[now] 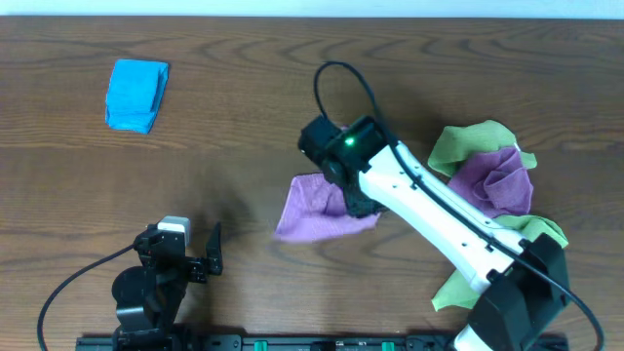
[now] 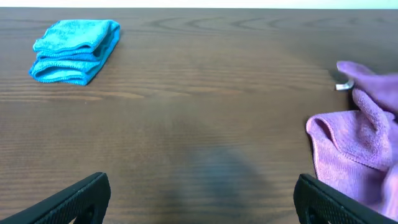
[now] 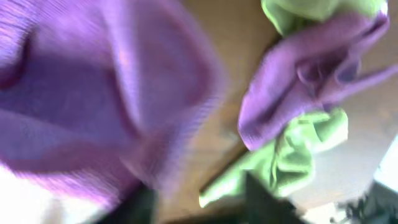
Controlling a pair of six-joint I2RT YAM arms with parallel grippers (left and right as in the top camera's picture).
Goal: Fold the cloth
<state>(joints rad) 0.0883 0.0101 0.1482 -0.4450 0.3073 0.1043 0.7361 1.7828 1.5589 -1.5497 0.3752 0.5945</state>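
Observation:
A purple cloth (image 1: 310, 213) hangs in the air at my right gripper, over the wooden table near the middle. It also shows at the right of the left wrist view (image 2: 354, 146) and, blurred, fills the left of the right wrist view (image 3: 93, 93). My right gripper (image 1: 357, 199) is over the cloth's right edge. Its fingers (image 3: 202, 199) look apart, with table wood between them and the cloth draped by the left finger. My left gripper (image 1: 200, 255) is open and empty near the front left; its fingertips (image 2: 199, 199) are well apart.
A folded blue cloth (image 1: 136, 95) lies at the back left, also seen in the left wrist view (image 2: 74, 50). A heap of green and purple cloths (image 1: 492, 171) lies at the right, partly under the right arm, and shows in the right wrist view (image 3: 298, 99).

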